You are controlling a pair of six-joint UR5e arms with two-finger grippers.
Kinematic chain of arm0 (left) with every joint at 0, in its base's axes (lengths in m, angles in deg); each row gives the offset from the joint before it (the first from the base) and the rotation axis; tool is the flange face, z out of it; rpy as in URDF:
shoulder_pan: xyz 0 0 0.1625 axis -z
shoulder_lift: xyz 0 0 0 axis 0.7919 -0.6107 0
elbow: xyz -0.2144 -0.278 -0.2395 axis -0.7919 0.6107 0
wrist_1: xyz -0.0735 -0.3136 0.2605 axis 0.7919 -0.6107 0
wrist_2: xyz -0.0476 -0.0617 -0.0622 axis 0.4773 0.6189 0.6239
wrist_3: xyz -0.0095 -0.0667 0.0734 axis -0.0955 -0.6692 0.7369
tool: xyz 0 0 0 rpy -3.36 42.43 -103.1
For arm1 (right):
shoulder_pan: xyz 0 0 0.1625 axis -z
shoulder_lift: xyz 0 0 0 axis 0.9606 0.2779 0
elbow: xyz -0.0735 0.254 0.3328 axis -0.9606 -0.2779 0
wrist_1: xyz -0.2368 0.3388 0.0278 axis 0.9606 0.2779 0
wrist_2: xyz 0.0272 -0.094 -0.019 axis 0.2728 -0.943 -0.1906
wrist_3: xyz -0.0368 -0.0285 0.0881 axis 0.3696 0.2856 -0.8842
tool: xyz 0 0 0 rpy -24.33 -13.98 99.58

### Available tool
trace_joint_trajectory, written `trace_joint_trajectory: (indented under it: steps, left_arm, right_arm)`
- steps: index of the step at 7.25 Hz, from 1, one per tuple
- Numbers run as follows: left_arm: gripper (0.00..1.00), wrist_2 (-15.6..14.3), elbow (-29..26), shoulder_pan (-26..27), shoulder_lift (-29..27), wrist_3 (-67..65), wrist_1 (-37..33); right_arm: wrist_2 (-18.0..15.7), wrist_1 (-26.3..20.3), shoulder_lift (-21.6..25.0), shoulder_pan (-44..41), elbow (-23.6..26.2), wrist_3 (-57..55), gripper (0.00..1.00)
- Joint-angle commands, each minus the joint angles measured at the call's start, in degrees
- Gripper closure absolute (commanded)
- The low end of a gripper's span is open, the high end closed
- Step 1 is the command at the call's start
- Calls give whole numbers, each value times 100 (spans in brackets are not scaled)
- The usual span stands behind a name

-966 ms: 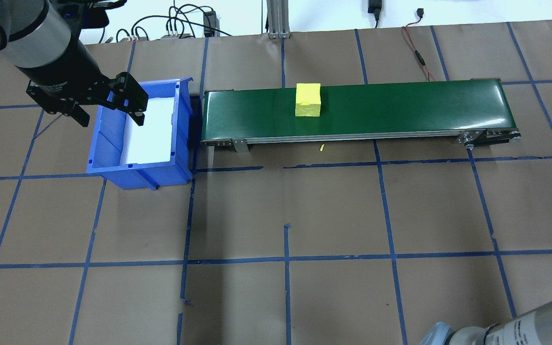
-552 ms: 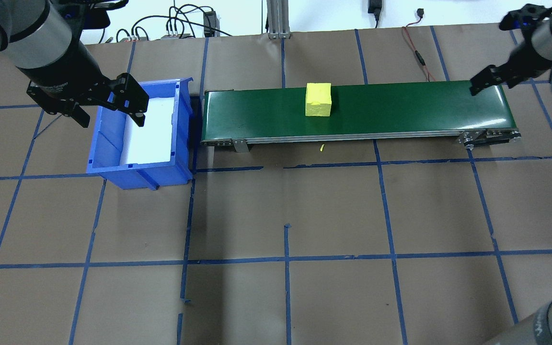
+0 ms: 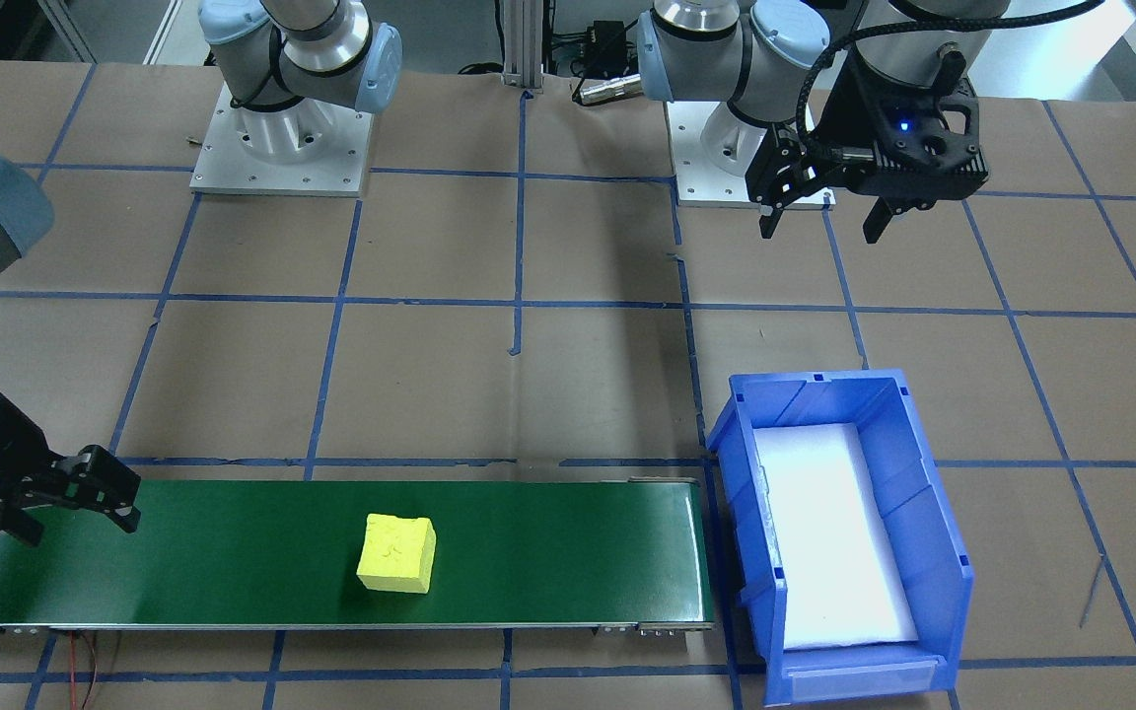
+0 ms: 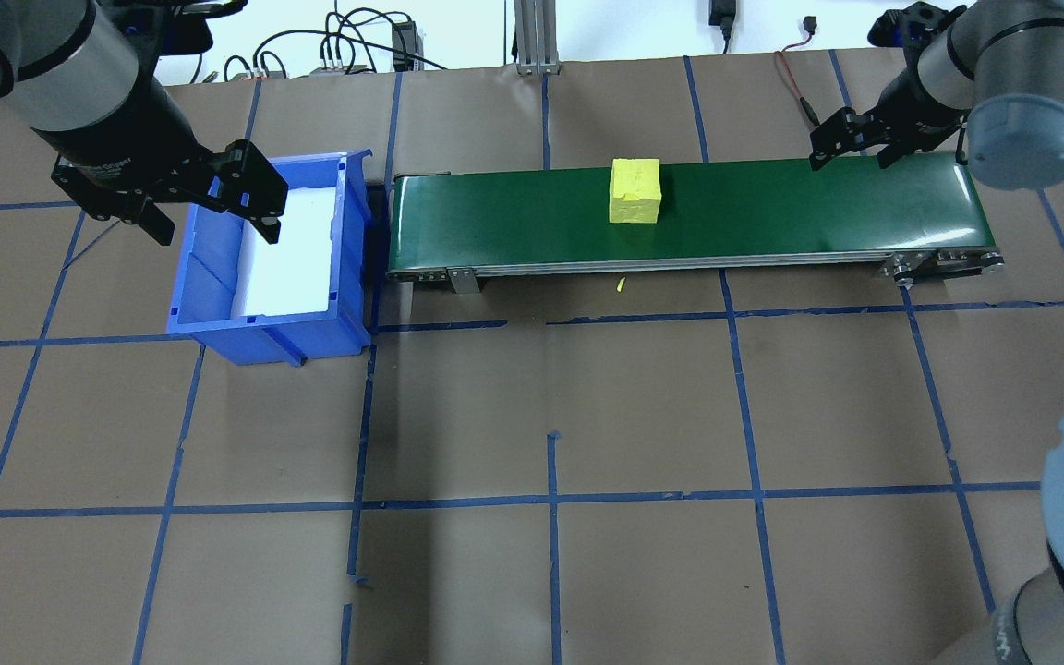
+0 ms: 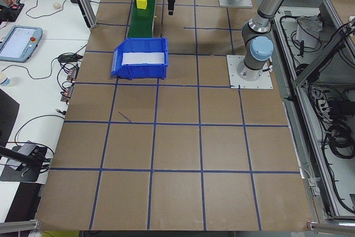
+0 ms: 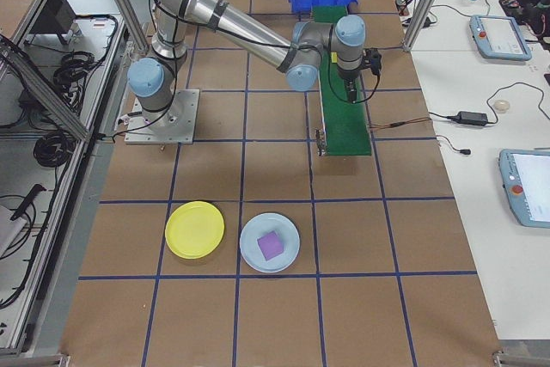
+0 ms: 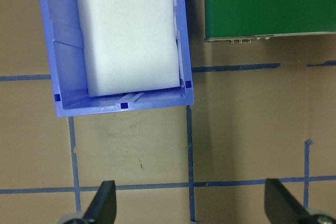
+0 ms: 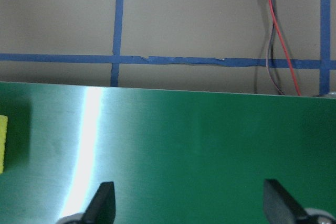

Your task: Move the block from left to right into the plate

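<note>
Riding belt (image 4: 772,208) mid-width (block (image 4: 635,191))

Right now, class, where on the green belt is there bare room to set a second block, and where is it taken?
The conveyor belt is bare between the blue bin and the yellow block, and again past the block. That far end is crowded: the open right gripper hangs over it.

no text can be read for certain; white lettering on the left arm's wrist (image 4: 112,166) is too blurred.
</note>
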Motion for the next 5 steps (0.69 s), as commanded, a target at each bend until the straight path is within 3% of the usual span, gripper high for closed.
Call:
trace_joint_trajectory:
  steps: [1,2,5]
  left_arm:
    - [0,-53,-46,12,-32,-35,-51]
    - [0,-45,-29,12,-32,-35,-51]
    - [0,-53,-56,12,-32,-44,-87]
  right_arm:
    - [173,-2,-31,-371,-118,-831,0]
    - [436,-2,-57,-390,-128,-1001,0]
    - [447,-28,-66,-434,-14,-1099,0]
